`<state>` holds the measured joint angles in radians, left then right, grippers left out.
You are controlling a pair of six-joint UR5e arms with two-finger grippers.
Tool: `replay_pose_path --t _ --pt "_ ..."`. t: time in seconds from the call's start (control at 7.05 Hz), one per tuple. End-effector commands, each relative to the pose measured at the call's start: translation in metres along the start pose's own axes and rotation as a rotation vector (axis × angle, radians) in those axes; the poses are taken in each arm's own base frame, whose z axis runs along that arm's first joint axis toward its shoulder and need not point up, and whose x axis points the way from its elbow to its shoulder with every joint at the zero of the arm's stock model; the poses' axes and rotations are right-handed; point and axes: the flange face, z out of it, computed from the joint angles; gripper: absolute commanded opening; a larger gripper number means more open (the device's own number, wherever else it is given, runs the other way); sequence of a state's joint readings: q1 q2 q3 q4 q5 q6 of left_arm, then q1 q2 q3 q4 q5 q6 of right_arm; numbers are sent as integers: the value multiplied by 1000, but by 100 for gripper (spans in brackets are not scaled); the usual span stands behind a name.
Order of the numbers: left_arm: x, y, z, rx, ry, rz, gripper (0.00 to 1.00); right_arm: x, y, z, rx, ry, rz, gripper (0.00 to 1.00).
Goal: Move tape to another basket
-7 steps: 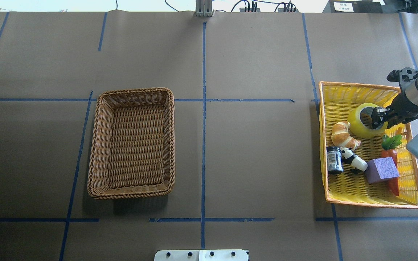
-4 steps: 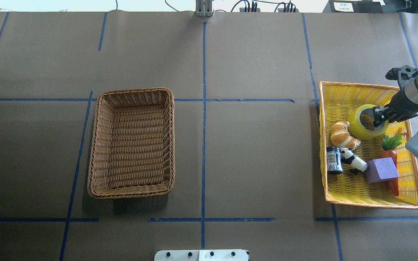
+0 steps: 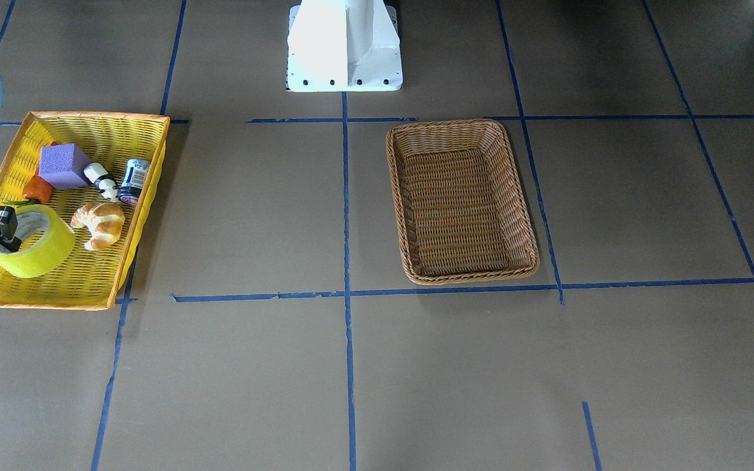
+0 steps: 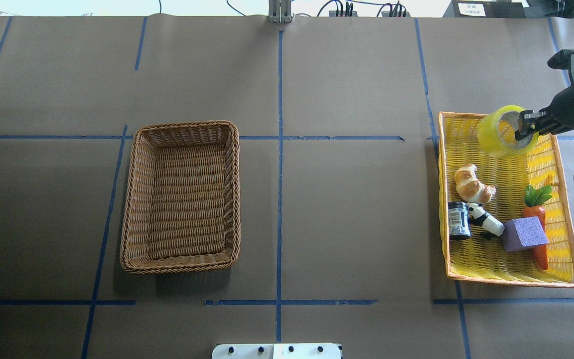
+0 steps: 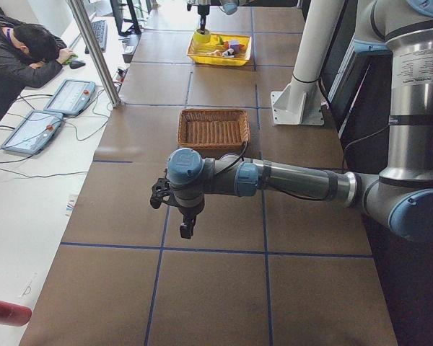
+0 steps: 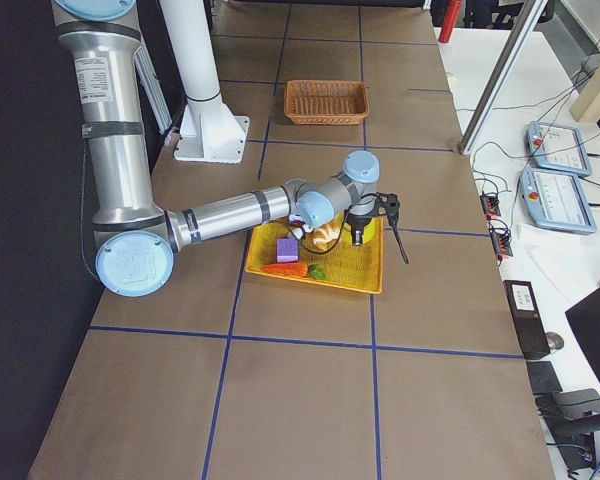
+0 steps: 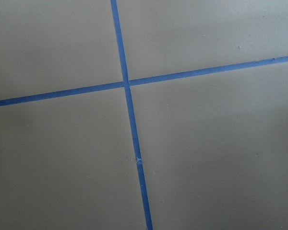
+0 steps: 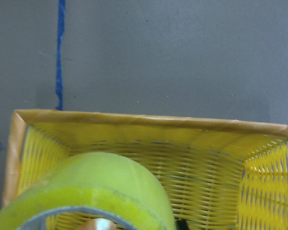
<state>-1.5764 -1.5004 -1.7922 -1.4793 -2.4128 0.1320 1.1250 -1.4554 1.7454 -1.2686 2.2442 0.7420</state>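
tape point(image 4: 501, 133) is clamped at its core wall by R gripper point(image 4: 522, 130), held raised over yellow basket's point(image 4: 511, 279) far end. Transfer step likely; next a long carry to wicker basket point(image 4: 130, 199) is needed, rim to be cleared. L gripper point(image 5: 185, 229): empty; whether open or closed can't be told.

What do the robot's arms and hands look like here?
The left arm and right arm are silver-grey tubes with light-blue joint caps and a white printed label on each upright segment. The left hand and right hand are black, two-fingered.
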Motion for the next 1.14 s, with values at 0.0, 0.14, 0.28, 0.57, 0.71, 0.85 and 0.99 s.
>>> replay_pose_path --t 0.0,0.14,0.28,0.57,0.71,0.85,0.99 --pt "8 -3 -8 20 -1 21 100 -66 -19 -45 28 -129 139 0" --pt "24 -7 -22 49 -4 13 100 -104 -20 -61 14 -191 185 0" --pt "40 -10 -35 78 -2 -32 100 -128 -7 -69 18 -247 213 0" --pt "73 -13 -47 92 174 -107 100 -173 23 -62 25 -452 291 0" --pt "85 -14 -50 91 275 -139 100 -192 38 -61 45 -535 329 0" --pt "99 -18 -51 106 314 -163 100 -213 54 -54 67 -604 376 0" --pt "121 -22 -46 111 337 -201 100 -228 68 -49 76 -667 403 0"
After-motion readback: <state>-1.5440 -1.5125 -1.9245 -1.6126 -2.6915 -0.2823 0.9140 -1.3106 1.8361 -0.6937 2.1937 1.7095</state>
